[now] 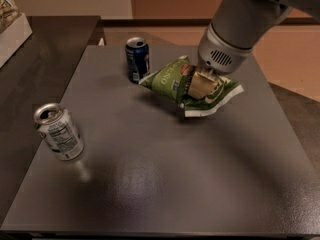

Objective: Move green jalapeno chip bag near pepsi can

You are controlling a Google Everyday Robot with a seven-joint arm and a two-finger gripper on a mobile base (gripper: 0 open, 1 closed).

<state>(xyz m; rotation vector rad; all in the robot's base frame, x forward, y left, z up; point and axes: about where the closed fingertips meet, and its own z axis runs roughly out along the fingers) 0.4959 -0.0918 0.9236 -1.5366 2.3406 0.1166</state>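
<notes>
The gripper (202,86) hangs over the far middle of the worktop (200,179), its fingers clamped on the middle of the green chip bag (167,79). The bag lies crumpled and slanted in that grip, with one white end sticking out to the right and a shadow under it on the worktop. Its other end reaches the lower side of the pepsi can (136,60), which stands upright just beside it; whether they touch I cannot tell. Well apart, near the left edge, a silver can (59,132) stands upright.
</notes>
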